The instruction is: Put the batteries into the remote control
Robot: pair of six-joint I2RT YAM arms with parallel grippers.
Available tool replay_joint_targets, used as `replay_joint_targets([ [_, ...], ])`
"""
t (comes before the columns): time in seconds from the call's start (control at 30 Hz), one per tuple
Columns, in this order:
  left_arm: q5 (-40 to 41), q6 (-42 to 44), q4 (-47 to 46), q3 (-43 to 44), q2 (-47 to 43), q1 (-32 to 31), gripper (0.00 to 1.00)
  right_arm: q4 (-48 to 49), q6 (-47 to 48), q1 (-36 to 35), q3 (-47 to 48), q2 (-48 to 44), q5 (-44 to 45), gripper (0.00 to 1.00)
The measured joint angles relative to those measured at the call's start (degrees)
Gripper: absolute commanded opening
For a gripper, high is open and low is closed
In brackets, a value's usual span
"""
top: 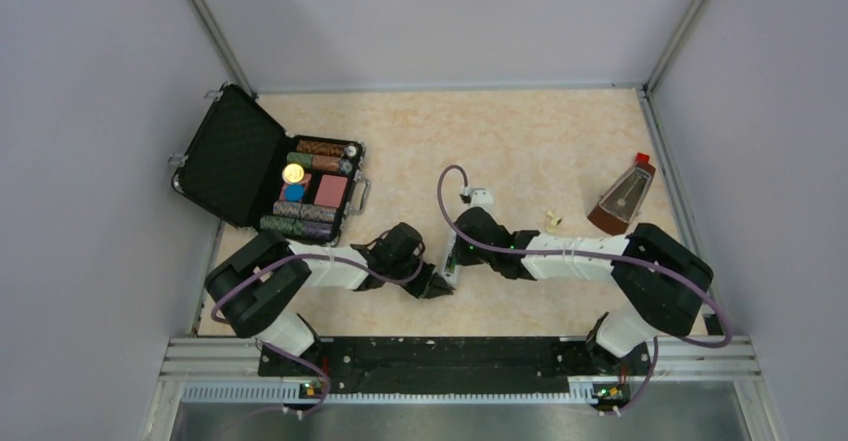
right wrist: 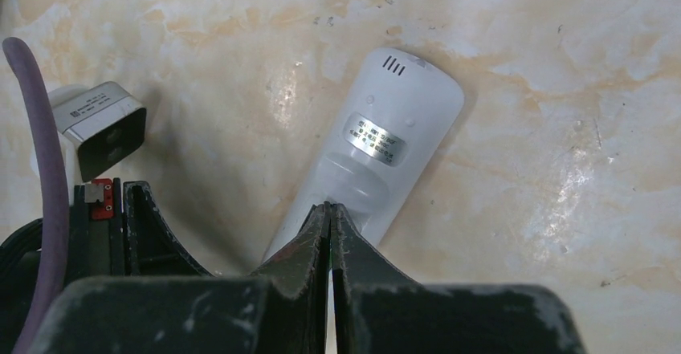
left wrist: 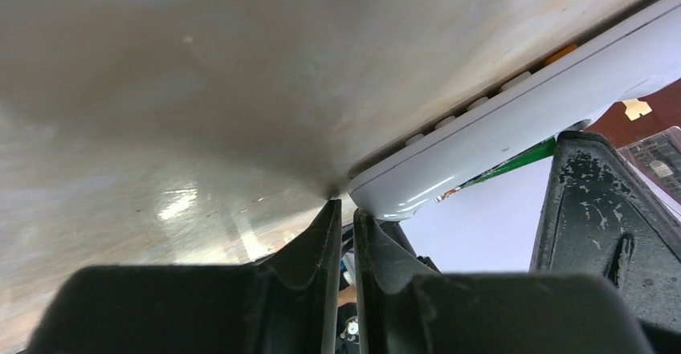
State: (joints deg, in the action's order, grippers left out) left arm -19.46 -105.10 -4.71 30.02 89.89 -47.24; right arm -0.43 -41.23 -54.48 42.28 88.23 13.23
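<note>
The white remote control [top: 449, 261] lies between my two grippers, buttons down and plain labelled back up [right wrist: 385, 141]. My right gripper [right wrist: 329, 207] is shut, its tips resting on the remote's back at the recessed lower part; it also shows in the top view [top: 461, 249]. My left gripper [left wrist: 344, 205] is shut with its tips against the remote's rounded end [left wrist: 450, 169]; it also shows in the top view [top: 436, 285]. A sliver of the green battery [left wrist: 514, 165] shows on the remote's upper side. The darker battery is hidden.
An open black case [top: 235, 156] with coloured chip rolls stands at the left. A brown metronome [top: 622, 196] stands at the right, a small pale piece [top: 551, 221] near it. A white box [top: 481, 199] on a purple cable sits behind the right gripper.
</note>
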Motion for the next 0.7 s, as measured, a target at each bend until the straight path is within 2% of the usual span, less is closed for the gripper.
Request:
replay_joint_targets([
  [0.43,-0.5,-0.3,-3.1,-0.9,-0.2,0.3,0.15,7.1,-2.9,-3.5,-5.2,-1.2,3.3,0.0],
  [0.7,-0.3,-0.4,-3.1,-0.9,-0.4,0.3,0.15,3.7,-3.2,-4.4,-4.2,-2.1,2.9,0.0],
])
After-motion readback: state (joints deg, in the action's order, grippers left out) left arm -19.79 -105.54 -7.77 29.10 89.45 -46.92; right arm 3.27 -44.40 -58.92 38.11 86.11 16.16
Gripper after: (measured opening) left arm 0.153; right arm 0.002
